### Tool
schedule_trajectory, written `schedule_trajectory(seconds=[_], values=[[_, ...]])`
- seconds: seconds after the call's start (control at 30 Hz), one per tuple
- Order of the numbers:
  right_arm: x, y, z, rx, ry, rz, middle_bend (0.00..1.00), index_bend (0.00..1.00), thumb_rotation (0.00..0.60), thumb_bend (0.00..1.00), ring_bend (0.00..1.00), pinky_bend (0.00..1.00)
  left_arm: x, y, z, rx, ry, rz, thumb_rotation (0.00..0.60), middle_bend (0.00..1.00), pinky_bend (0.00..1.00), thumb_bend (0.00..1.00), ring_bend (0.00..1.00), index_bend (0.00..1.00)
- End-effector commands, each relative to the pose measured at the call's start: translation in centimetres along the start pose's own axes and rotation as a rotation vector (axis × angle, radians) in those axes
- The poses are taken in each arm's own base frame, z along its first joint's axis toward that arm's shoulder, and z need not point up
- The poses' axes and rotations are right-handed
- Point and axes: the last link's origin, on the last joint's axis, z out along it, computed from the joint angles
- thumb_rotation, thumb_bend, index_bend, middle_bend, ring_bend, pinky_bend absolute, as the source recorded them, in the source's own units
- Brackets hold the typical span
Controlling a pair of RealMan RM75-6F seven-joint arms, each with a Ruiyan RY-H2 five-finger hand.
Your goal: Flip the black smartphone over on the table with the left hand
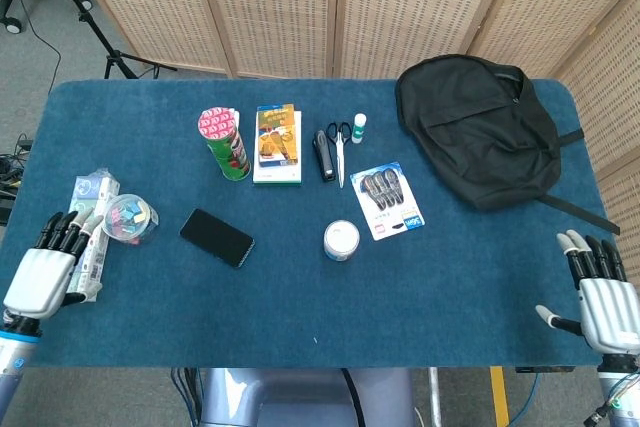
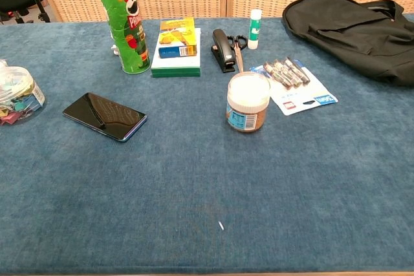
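The black smartphone (image 1: 216, 238) lies flat on the blue table, screen up, left of centre; the chest view shows the smartphone (image 2: 105, 116) with a glossy face. My left hand (image 1: 45, 273) hovers open at the table's left front edge, well to the left of the phone, fingers apart and holding nothing. My right hand (image 1: 598, 297) is open at the front right corner, far from the phone. Neither hand shows in the chest view.
A clear tub of clips (image 1: 130, 219) and a white box (image 1: 88, 235) sit between my left hand and the phone. Further back stand a green crisp can (image 1: 225, 143), books (image 1: 277, 144), a stapler (image 1: 324, 155), scissors (image 1: 339, 147), a jar (image 1: 341, 240), a pen pack (image 1: 386, 199) and a black backpack (image 1: 480, 130).
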Motion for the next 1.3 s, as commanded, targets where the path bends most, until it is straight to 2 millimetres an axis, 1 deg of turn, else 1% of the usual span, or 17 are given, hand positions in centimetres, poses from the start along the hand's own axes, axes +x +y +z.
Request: schedule_trajectory(seconds=[0.03,0.13,0.23,0.3,0.43,0.47,0.7,0.9,1.1,1.3], values=[[0.0,0.0,0.1,-0.001,-0.001,0.003,0.0,0.0,0.6,0.0,0.0,0.0,-1.5,1.1,2.2,-0.058,-0.057,0.04,0.6,0.0,0.0,0.09,0.0,0.0],[0.0,0.1,0.1,-0.002,-0.003,0.007,0.0,0.0,0.6,0.0,0.0,0.0,-2.1,2.1,3.8,-0.097,-0.089,0.085,0.6,0.0,0.0,0.2,0.0,0.0],[0.0,0.1,0.2,-0.005,-0.006,0.011,0.0,0.0,0.6,0.0,0.0,0.0,-2.7,3.2,5.1,-0.128,-0.109,0.12,0.6,0.0,0.0,0.24,0.0,0.0],[0.1,0.2,0.2,-0.006,-0.008,0.017,0.0,0.0,0.6,0.0,0.0,0.0,-2.9,3.9,5.8,-0.145,-0.115,0.135,0.6,0.0,0.0,0.25,0.0,0.0],[0.1,0.3,0.3,-0.008,-0.012,0.033,0.0,0.0,0.6,0.0,0.0,0.0,-3.7,5.8,7.1,-0.186,-0.124,0.153,0.6,0.0,0.0,0.33,0.0,0.0],[0.2,0.3,0.3,-0.008,-0.013,0.034,0.0,0.0,0.6,0.0,0.0,0.0,-3.9,6.0,7.3,-0.191,-0.126,0.156,0.6,0.0,0.0,0.34,0.0,0.0],[0.3,0.5,0.4,-0.01,-0.014,0.05,0.0,0.0,0.6,0.0,0.0,0.0,-5.2,8.6,9.2,-0.225,-0.143,0.173,0.6,0.0,0.0,0.32,0.0,0.0],[0.4,0.6,0.5,-0.015,-0.015,0.065,0.0,0.0,0.6,0.0,0.0,0.0,-6.2,10.2,10.3,-0.245,-0.155,0.172,0.6,0.0,0.0,0.32,0.0,0.0],[0.6,0.8,0.6,-0.019,-0.016,0.076,0.0,0.0,0.6,0.0,0.0,0.0,-7.2,11.2,11.2,-0.27,-0.17,0.159,0.6,0.0,0.0,0.32,0.0,0.0],[0.6,1.0,0.7,-0.027,-0.015,0.082,0.0,0.0,0.6,0.0,0.0,0.0,-7.9,11.4,11.5,-0.275,-0.177,0.162,0.6,0.0,0.0,0.32,0.0,0.0]])
